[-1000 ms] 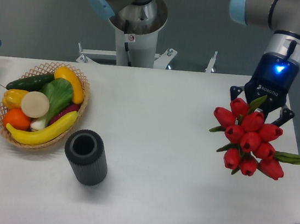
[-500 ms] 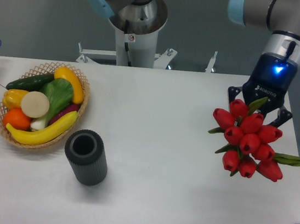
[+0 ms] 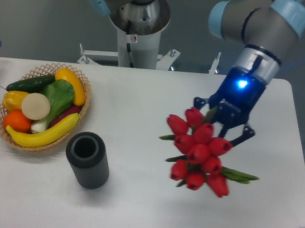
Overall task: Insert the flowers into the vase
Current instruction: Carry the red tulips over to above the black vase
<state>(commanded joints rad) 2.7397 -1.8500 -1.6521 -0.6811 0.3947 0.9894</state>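
Fingers (image 3: 205,106) of the gripper (image 3: 223,121) clamp the flowers (image 3: 199,149), a red tulip bunch held above the white bench (image 3: 142,107) right of centre, well apart from the dark ribbed vase (image 3: 87,159) standing upright beside the wicker basket (image 3: 79,117).

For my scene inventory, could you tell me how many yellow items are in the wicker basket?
3: a banana along the wicker basket front edge, a yellow pepper at its left, and a yellow squash at the back right. Others may be hidden underneath.
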